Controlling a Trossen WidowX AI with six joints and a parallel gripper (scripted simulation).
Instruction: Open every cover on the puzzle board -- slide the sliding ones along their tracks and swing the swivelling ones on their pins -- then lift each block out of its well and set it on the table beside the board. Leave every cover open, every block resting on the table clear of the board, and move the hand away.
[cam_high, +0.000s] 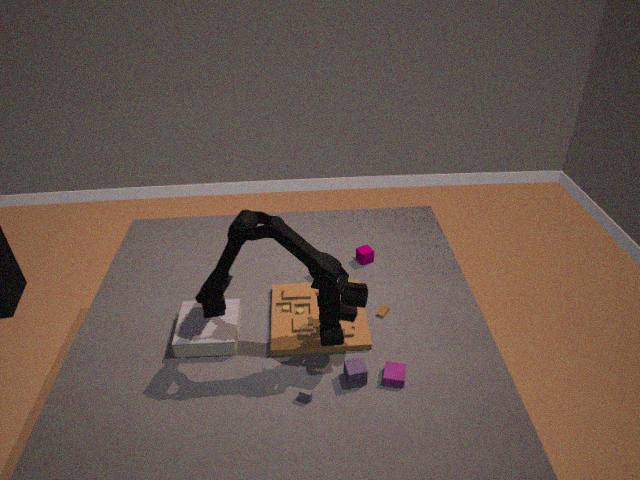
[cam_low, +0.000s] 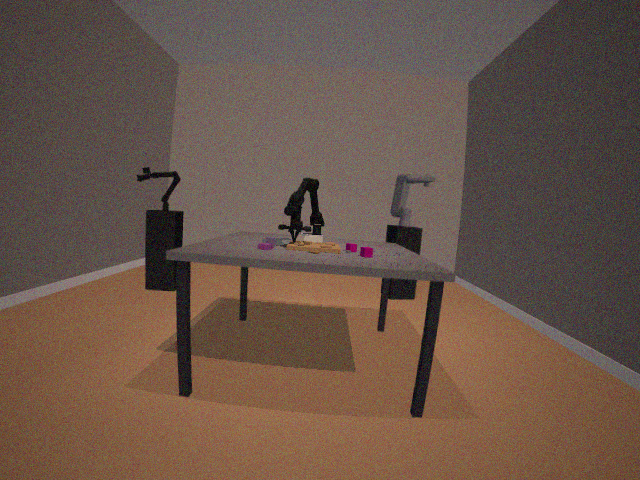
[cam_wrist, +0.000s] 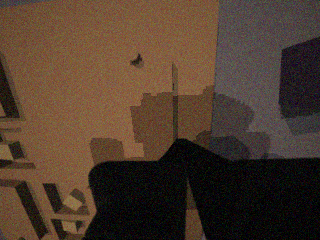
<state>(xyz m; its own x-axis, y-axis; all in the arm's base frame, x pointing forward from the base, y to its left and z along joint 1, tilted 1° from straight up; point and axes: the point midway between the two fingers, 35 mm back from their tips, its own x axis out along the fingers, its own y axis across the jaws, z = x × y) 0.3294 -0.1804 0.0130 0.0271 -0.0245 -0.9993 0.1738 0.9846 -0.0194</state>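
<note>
My gripper (cam_high: 331, 342) (cam_low: 294, 241) (cam_wrist: 180, 143) is shut and empty, pointing down low over the near part of the orange puzzle board (cam_high: 289, 344) (cam_low: 330, 250) (cam_wrist: 90, 55). The wrist view shows a thin slot (cam_wrist: 175, 102) just beyond the fingertips and a small dark pin (cam_wrist: 136, 60). Pale pieces (cam_high: 300, 311) (cam_wrist: 72, 202) show among the recesses; whether these are covers or well floors I cannot tell. A purple block (cam_high: 355, 372) (cam_wrist: 304, 80) and a pinkish-purple block (cam_high: 394, 374) (cam_low: 265, 246) rest off the board's near side. A magenta block (cam_high: 364, 254) lies beyond it. The arm hides part of the board.
A small orange piece (cam_high: 382, 311) lies right of the board. A small dark grey piece (cam_high: 303, 397) lies near the arm's shadow. The arm stands on a white base (cam_high: 206, 347) left of the board. The exterior view shows another magenta block (cam_low: 351, 247) beside the board.
</note>
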